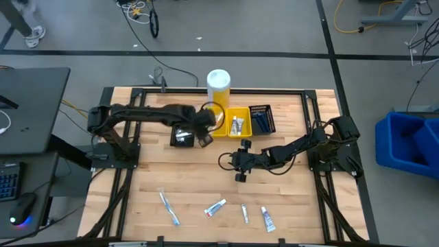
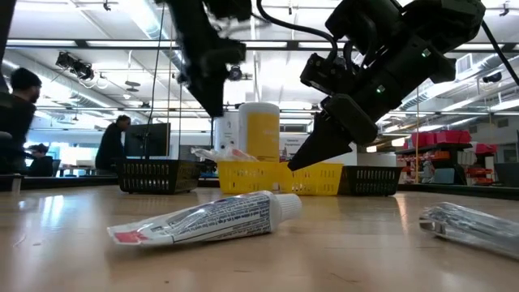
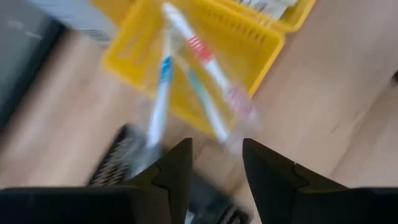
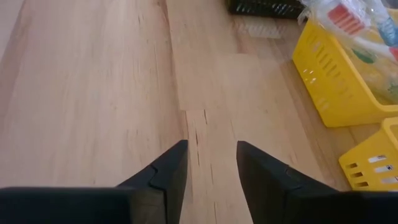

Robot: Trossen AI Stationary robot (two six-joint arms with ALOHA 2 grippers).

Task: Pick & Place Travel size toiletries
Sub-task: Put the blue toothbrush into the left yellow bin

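A clear pack of blue and red toothbrushes (image 3: 186, 68) lies across the rim of a yellow bin (image 1: 218, 123); it also shows in the low view (image 2: 220, 152) and the right wrist view (image 4: 351, 22). My left gripper (image 3: 216, 152) hangs open just above the pack (image 2: 216, 105) and seems clear of it. My right gripper (image 4: 211, 165) is open and slants down over bare table (image 1: 232, 161), near side of the bins. On the table's near part lie a toothbrush (image 1: 168, 207), a toothpaste tube (image 1: 215, 207), a small silvery piece (image 1: 244, 213) and another tube (image 1: 267, 219).
Four small bins stand in a row at the far middle: a black one (image 2: 158, 174) under my left arm, two yellow ones, the second (image 1: 239, 123) holding tubes, and a black one (image 1: 262, 118). A tall white-and-yellow cylinder (image 1: 218, 81) stands behind them. People sit beyond the table.
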